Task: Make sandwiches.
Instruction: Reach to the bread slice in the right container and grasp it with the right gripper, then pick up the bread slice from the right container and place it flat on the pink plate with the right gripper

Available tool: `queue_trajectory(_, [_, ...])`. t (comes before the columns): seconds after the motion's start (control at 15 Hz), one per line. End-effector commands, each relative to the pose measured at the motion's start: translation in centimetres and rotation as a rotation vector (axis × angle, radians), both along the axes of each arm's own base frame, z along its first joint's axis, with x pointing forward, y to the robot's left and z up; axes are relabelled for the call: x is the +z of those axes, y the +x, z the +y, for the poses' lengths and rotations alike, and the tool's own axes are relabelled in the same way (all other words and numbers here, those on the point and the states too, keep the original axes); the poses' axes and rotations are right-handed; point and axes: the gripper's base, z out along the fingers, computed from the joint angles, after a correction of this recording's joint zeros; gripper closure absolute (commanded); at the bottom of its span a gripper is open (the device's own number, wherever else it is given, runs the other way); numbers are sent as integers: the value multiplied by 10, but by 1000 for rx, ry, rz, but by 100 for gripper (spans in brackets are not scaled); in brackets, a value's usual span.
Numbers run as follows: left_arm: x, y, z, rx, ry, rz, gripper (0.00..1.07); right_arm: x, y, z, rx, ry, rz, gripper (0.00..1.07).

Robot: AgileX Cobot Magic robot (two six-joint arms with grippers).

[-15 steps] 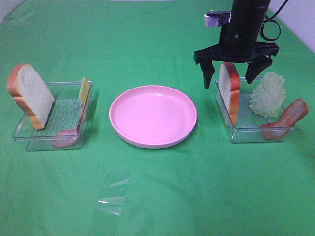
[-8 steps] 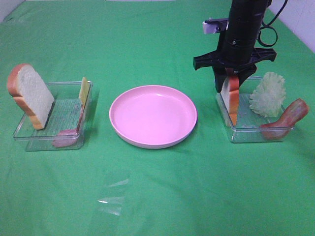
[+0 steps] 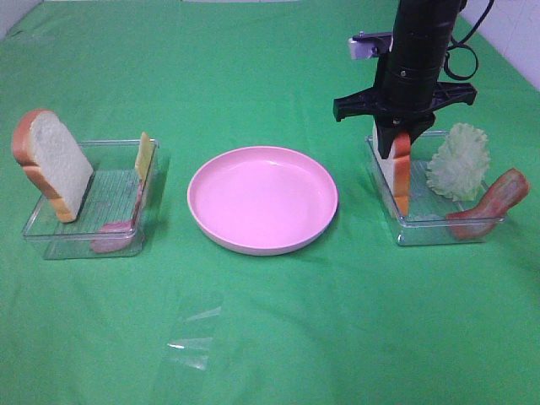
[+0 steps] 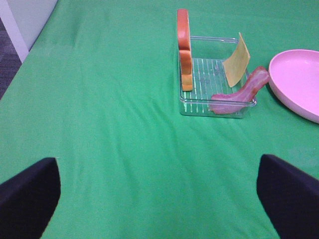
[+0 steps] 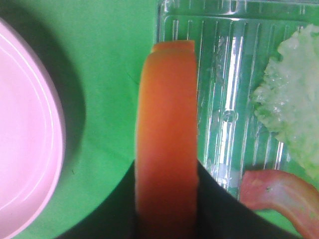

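Observation:
My right gripper [image 3: 396, 142] is shut on an upright bread slice [image 3: 399, 175] with an orange-brown crust, which stands in the right clear tray [image 3: 422, 229]. In the right wrist view the crust [image 5: 167, 139] fills the gap between the dark fingers [image 5: 219, 209]. Lettuce [image 3: 460, 162] and a bacon strip [image 3: 491, 205] share that tray. The left tray [image 3: 51, 245] holds another bread slice [image 3: 52, 164], yellow cheese [image 3: 144, 156] and bacon [image 3: 114, 236]. My left gripper [image 4: 157, 167] is open over bare cloth, short of the left tray [image 4: 199, 107]. It does not show in the high view.
A pink round plate [image 3: 262, 198] lies between the two trays. A scrap of clear plastic [image 3: 194, 337] lies on the green cloth near the front. The cloth's left edge [image 4: 30, 45] shows in the left wrist view.
My right gripper dropped over the bread slice in the right tray and its fingers closed from wide open onto it. Nothing on the left side moved.

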Motion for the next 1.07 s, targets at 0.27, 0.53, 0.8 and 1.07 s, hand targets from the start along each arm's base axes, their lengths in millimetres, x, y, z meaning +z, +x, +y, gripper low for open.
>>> queue_trajectory(0.27, [0,-2,0,-2,4,-18,7,47,-3,-6,-1,-29,-55,94])
queue_trajectory(0.53, [0,-2,0,-2,4,-18,7,123,-9,-8,34,3,-185,94])
queue_trajectory(0.8, [0,-2,0,-2,4,-18,7,145,-14,-4,33,83,-233,94])
queue_trajectory(1.07, [0,-2,0,-2,4,-18,7,136,-15,19,65,306,-146,94])
